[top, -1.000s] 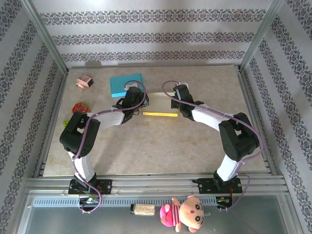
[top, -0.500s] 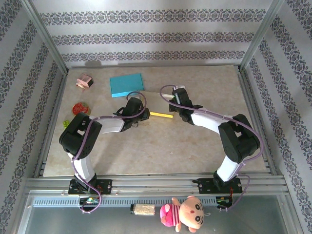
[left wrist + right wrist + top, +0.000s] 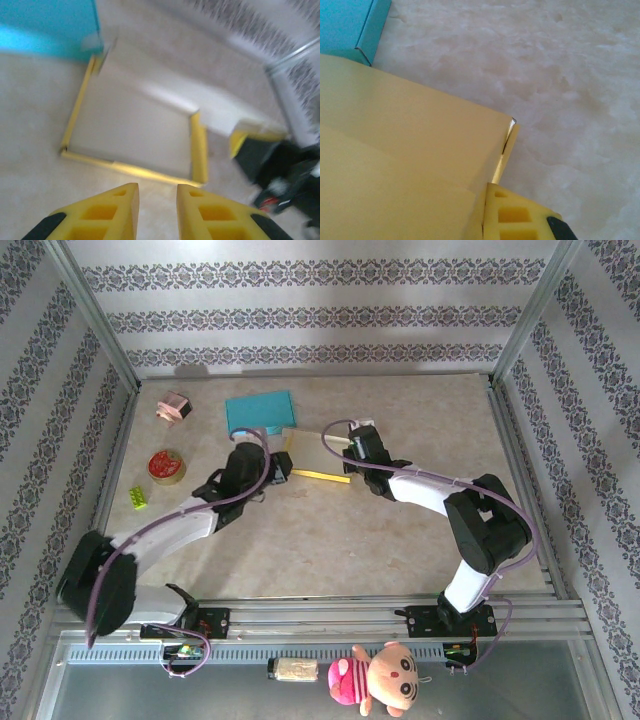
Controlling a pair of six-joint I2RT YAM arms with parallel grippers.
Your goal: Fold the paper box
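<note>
While the paper box (image 3: 312,455) lies on the table (image 3: 400,540) just beside the teal box (image 3: 260,412), its low walls and back lid panel look raised; right fingers (image 3: 512,215) clamp its side flap; left fingers (image 3: 115,205) slightly parted, empty, near its front wall; remaining flaps and closing left, I judge.

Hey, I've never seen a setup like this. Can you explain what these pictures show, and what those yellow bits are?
These are two robot arms bolted at a table's near edge. The wide picture looks down from above and behind them: left arm, right arm. The other two come from cameras on their wrists, and the yellow blocks at the bottom are gripper fingers. On the table lie a yellow box of paper, partly folded, a blue box, a pink toy, a red disc and a green block. The left gripper is open and empty, facing the yellow box. The right gripper is shut on its edge.
</note>
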